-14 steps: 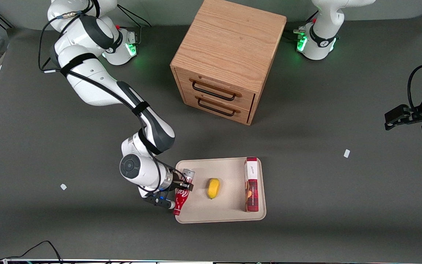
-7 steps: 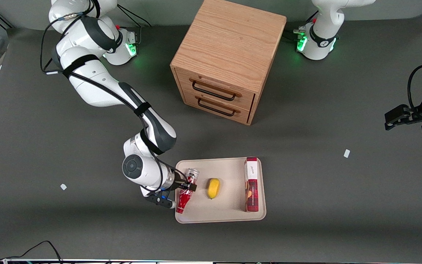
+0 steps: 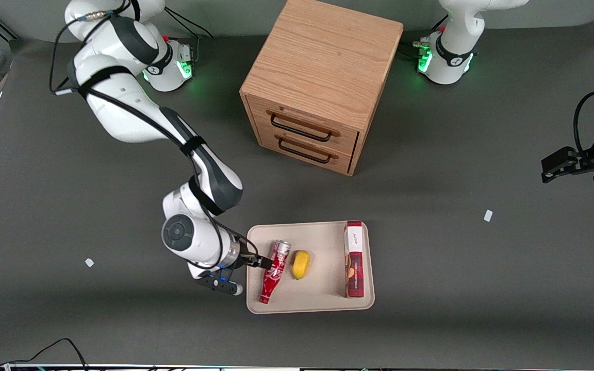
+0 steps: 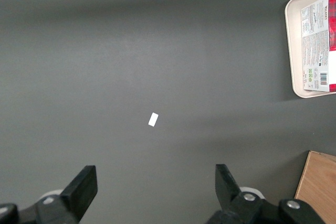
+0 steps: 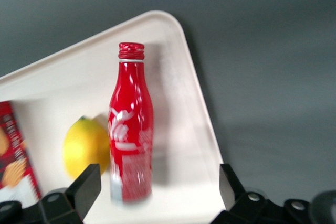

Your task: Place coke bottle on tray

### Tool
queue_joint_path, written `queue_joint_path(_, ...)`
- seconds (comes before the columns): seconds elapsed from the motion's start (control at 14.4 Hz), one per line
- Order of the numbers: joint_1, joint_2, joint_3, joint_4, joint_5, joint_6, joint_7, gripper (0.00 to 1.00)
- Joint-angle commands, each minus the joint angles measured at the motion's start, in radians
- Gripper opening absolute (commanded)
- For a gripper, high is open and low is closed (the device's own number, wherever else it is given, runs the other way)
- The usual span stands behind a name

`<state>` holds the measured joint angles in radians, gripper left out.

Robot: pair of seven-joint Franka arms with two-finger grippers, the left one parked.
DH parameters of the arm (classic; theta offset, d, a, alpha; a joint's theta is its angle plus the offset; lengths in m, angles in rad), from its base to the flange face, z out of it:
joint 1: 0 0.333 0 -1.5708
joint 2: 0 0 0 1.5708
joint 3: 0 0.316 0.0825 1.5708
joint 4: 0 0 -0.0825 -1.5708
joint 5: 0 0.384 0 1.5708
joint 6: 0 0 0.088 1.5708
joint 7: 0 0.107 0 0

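Observation:
The red coke bottle (image 3: 275, 271) lies on its side on the beige tray (image 3: 310, 305), close beside a lemon, with its cap nearer the front camera. My right gripper (image 3: 257, 262) is open and empty at the tray's edge toward the working arm's end, just off the bottle's side. In the right wrist view the bottle (image 5: 130, 140) rests on the tray (image 5: 181, 124). The gripper (image 5: 157, 187) has its fingers (image 5: 86, 186) spread wide, clear of the bottle.
A yellow lemon (image 3: 301, 264) and a red-and-white box (image 3: 354, 259) lie on the tray. A wooden two-drawer cabinet (image 3: 317, 87) stands farther from the camera. White scraps (image 3: 488, 215) (image 3: 89, 262) lie on the grey table.
The gripper let go of the bottle, which now lies flat on the tray nearer the lemon. The gripper opened and drew back a little toward the working arm's end.

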<state>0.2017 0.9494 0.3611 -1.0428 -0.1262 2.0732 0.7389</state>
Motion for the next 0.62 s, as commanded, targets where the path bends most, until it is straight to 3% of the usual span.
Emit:
queue_joint_path(0.0, -0.041, -0.24, -0.004, -0.08, -0.018, -0.221, 0.016, 1.0)
queue_joint_path(0.35, -0.126, -0.493, -0.023, -0.077, -0.006, -0.565, -0.031, 1.0)
queue_joint_path(0.55, -0.148, -0.647, -0.134, -0.083, 0.057, -0.752, -0.205, 1.0)
